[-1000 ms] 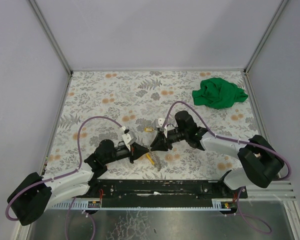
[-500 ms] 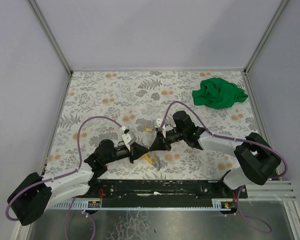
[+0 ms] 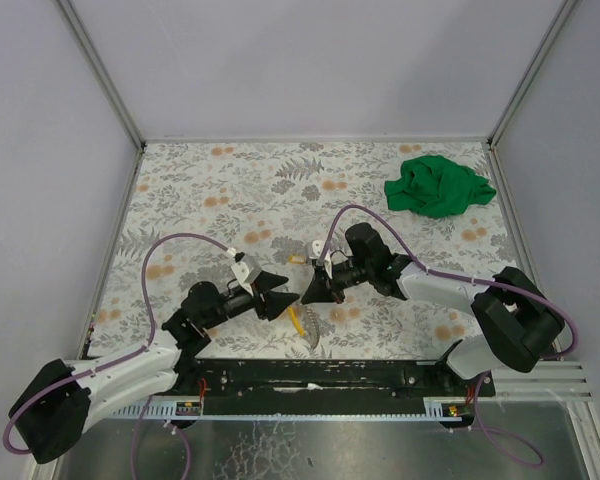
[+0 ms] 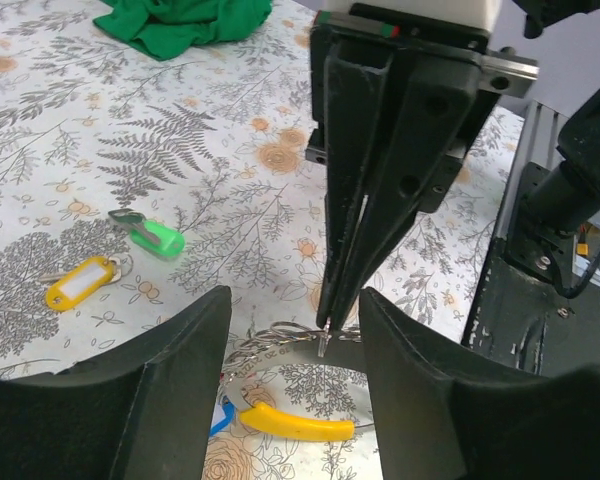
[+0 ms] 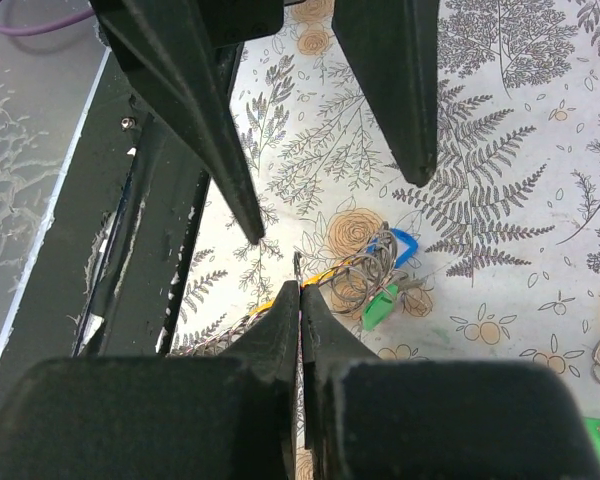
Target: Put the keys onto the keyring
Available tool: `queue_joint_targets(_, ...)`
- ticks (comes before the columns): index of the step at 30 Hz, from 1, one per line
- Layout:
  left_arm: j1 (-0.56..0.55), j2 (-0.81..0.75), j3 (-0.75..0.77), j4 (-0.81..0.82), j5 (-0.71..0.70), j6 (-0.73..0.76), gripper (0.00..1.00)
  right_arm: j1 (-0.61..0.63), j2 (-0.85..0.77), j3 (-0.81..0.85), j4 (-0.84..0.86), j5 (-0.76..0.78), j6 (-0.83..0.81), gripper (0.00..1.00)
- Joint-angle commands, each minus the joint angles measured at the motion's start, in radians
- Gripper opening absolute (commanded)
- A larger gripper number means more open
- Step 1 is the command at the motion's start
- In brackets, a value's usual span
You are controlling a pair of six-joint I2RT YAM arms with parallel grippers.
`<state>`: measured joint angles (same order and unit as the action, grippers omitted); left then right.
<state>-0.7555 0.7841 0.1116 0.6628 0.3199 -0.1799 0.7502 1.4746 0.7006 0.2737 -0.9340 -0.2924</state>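
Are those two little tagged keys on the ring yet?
No, off it: the yellow-tagged key and green-tagged key lie apart from the keyring.

Pale lilac walls (image 3: 310, 60) — seemingly panels — enclose a fern-patterned tabletop (image 3: 180, 190).

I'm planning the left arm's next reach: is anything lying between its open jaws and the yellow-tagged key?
Nothing visible does. In the left wrist view, the yellow-tagged key lies on the table off to the left of the left gripper, with only bare surface between. The right gripper, shut on the keyring, sits straight ahead, off that line.
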Motion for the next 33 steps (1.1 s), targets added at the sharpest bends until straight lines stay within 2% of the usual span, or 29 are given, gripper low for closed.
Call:
queue_joint_targets(1, 0.007, 0.019, 0.029, 0.010, -0.071, -0.022, 0.54, 0.011, -0.040, 0.040, 0.011, -0.003, -0.024, 0.00)
queue_joint_targets(7, 0.007, 0.018, 0.011, 0.043, -0.042, -0.033, 0.55, 0.010, -0.050, 0.036, 0.009, 0.019, -0.029, 0.00)
queue_joint_targets(11, 0.007, -0.027, -0.036, 0.084, 0.016, -0.010, 0.50, 0.011, -0.062, 0.024, 0.030, 0.040, -0.025, 0.00)
queue_joint_targets(14, 0.006, 0.010, -0.037, 0.102, 0.056, 0.010, 0.44, 0.011, -0.070, 0.015, 0.047, 0.039, -0.020, 0.00)
queue_joint_targets(21, 0.006, 0.142, 0.019, 0.124, 0.156, 0.046, 0.36, 0.010, -0.083, 0.006, 0.058, 0.032, -0.014, 0.00)
queue_joint_targets(25, 0.007, 0.164, 0.026, 0.135, 0.167, 0.054, 0.31, 0.011, -0.088, 0.001, 0.057, 0.029, -0.015, 0.00)
queue_joint_targets(33, 0.006, 0.145, 0.022, 0.139, 0.147, 0.064, 0.31, 0.010, -0.083, 0.001, 0.055, 0.011, -0.016, 0.00)
